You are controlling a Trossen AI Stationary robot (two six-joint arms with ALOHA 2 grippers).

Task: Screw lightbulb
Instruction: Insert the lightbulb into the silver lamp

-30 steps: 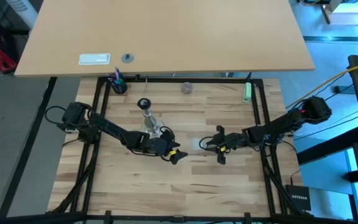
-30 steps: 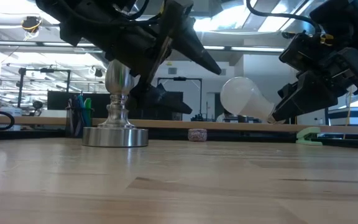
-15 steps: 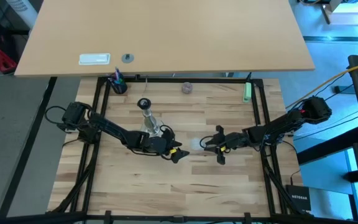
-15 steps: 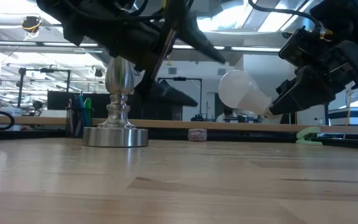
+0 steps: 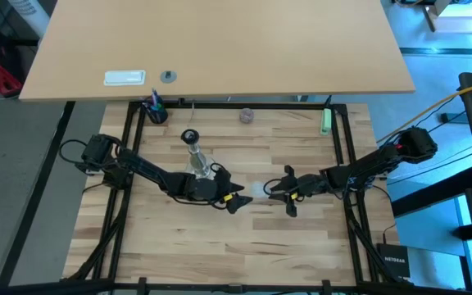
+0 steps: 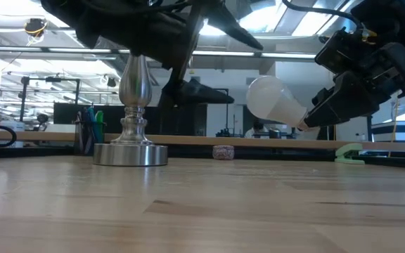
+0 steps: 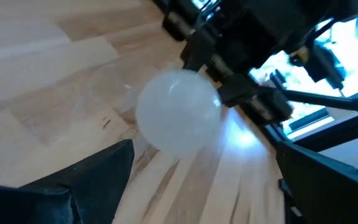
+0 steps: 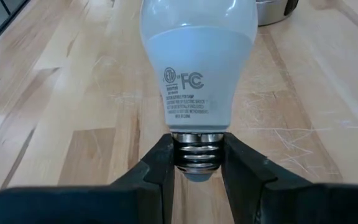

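Observation:
The white frosted lightbulb (image 8: 197, 56) is held in the air over the middle of the table; it also shows in the high view (image 5: 260, 190) and the low view (image 6: 273, 100). My right gripper (image 8: 196, 155) is shut on its base, to the bulb's right (image 5: 280, 192). My left gripper (image 5: 236, 199) is open just left of the bulb's round end (image 7: 178, 112), touching nothing. The silvery stand (image 5: 197, 160) rests on its round base behind my left gripper, its dark socket top up (image 6: 133, 105). My right gripper pinches the bulb's silvery threaded base (image 8: 196, 152) between its two fingers, one on each side. The fingers come slanting down from the table's right side, at an angle to the bulb. The bulb is lifted clear of the table, its round end toward the left and tipped slightly up.
A small purplish-grey round object (image 5: 246, 115) lies at the far edge, a green item (image 5: 325, 121) at the far right, and a cup of pens (image 5: 156, 111) at the far left. Black frame rails (image 5: 129, 156) border the wooden table top.
My left gripper has risen and moved a little toward the table's right edge, closer to the bulb's round end. My right gripper has lifted the bulb slightly, and the bulb has stayed in its hold.

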